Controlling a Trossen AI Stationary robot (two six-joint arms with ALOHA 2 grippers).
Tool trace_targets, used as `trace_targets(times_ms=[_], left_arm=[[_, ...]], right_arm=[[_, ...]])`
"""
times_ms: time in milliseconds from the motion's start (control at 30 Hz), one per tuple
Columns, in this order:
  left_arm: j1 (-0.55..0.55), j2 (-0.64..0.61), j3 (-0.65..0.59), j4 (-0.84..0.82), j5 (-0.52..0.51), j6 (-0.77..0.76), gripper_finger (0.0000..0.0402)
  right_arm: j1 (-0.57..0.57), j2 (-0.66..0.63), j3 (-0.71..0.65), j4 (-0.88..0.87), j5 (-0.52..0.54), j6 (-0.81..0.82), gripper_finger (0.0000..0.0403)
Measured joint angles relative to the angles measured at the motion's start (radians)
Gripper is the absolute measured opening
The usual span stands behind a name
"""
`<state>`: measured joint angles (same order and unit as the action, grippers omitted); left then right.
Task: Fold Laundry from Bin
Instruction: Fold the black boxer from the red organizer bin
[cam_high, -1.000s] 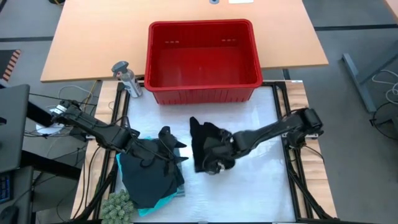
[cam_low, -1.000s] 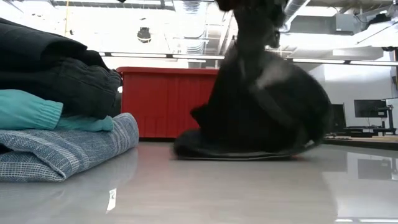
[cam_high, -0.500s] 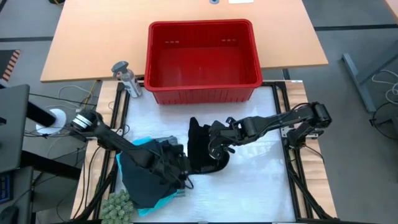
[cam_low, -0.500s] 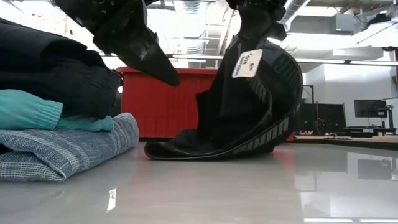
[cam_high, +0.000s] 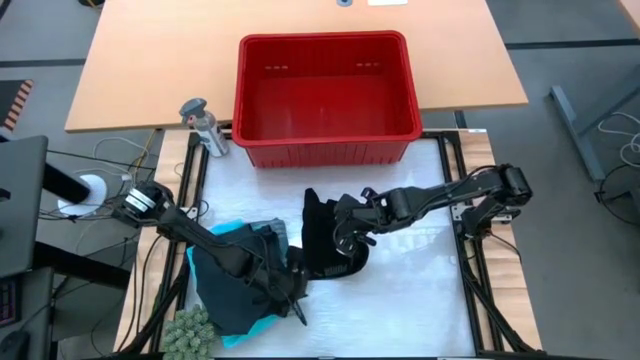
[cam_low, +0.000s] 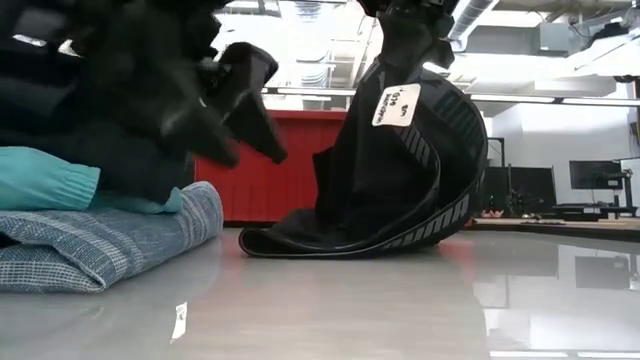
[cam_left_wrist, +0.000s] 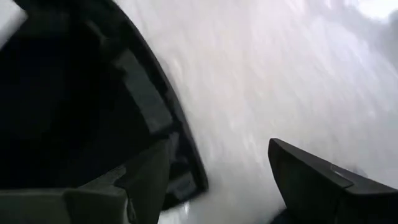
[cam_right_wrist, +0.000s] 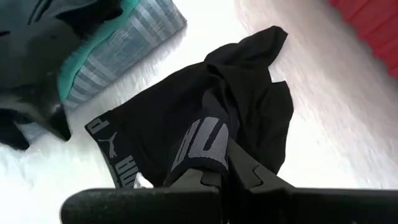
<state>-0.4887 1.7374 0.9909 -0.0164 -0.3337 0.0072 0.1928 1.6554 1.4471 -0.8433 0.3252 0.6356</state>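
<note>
A black garment (cam_high: 322, 245) with a grey-lettered waistband hangs from my right gripper (cam_high: 347, 234), which is shut on it at mid-table. Its lower edge rests on the white table top (cam_low: 340, 243). My left gripper (cam_high: 297, 303) is open, low over the table beside the garment's near-left edge (cam_left_wrist: 180, 155); it shows blurred in the low view (cam_low: 235, 100). At the near left lies a stack of folded laundry (cam_high: 235, 290): black on turquoise on blue-grey stripes (cam_low: 100, 235). The red bin (cam_high: 325, 85) stands at the far edge. My right gripper pinches the garment's waistband at its grey-lettered stretch (cam_right_wrist: 200, 146) between both fingers. The fingers come from above, slanting down from the table's right. The garment hangs below them with a white tag showing (cam_low: 397, 103), and the bottom loop of the waistband (cam_low: 300, 245) lies on the table.
A small grey bottle (cam_high: 203, 125) stands left of the bin. A green knobbly thing (cam_high: 190, 330) lies at the near left corner. Bare white table top (cam_high: 410, 290) stretches near and right of the garment.
My right gripper has gone toward the far edge with the black garment, which already hung from it with its lower edge down, then kept still. My left gripper has left the stack, going down toward the near edge, to the garment's near-left side.
</note>
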Motion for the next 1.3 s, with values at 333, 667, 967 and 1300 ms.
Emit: trace_targets(times_ms=[333, 667, 967, 1300], left_arm=[[0.017, 0.138, 0.058, -0.122, -0.049, 0.022, 0.0259], [0.045, 0.193, 0.127, -0.232, -0.055, -0.075, 0.0212], [0.113, 0.195, 0.125, -0.257, 0.023, -0.194, 0.0015], [0.125, 0.176, 0.234, -0.412, 0.055, -0.306, 0.0]], right_arm=[[0.001, -0.003, 0.001, 0.035, -0.001, -0.004, 0.0021], [0.004, -0.007, 0.001, 0.073, -0.011, -0.008, 0.0021], [0.022, -0.05, 0.001, 0.103, -0.037, 0.001, 0.0021], [0.019, -0.187, 0.001, -0.052, 0.076, 0.153, 0.0021]])
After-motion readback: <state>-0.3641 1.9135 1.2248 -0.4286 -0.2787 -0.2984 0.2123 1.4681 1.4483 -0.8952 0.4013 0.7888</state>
